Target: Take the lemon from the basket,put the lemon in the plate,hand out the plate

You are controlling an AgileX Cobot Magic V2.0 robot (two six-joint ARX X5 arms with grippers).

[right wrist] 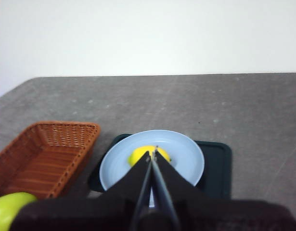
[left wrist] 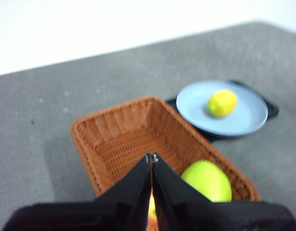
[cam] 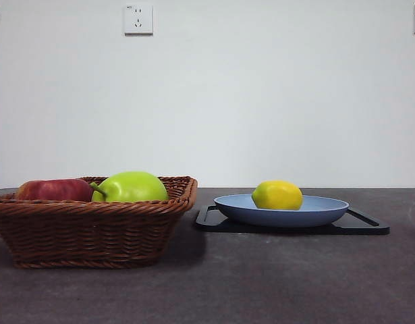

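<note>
Front, left wrist and right wrist views of a dark grey table [cam: 261,283]. The lemon [cam: 277,195] lies in the light blue-grey plate [cam: 322,214], left of centre, and the plate rests on a flat black tray [cam: 369,226]. Beside the tray stands the wicker basket [cam: 86,233], holding a green fruit [cam: 131,187] and a red apple [cam: 53,190]. The right gripper [right wrist: 153,155], jaws closed together and holding nothing, is held up well back from the plate with the lemon far beyond its tips. The left gripper [left wrist: 151,158], jaws likewise pressed together and empty, is raised over the basket; the lemon lies well apart from it, past the basket's far rim.
</note>
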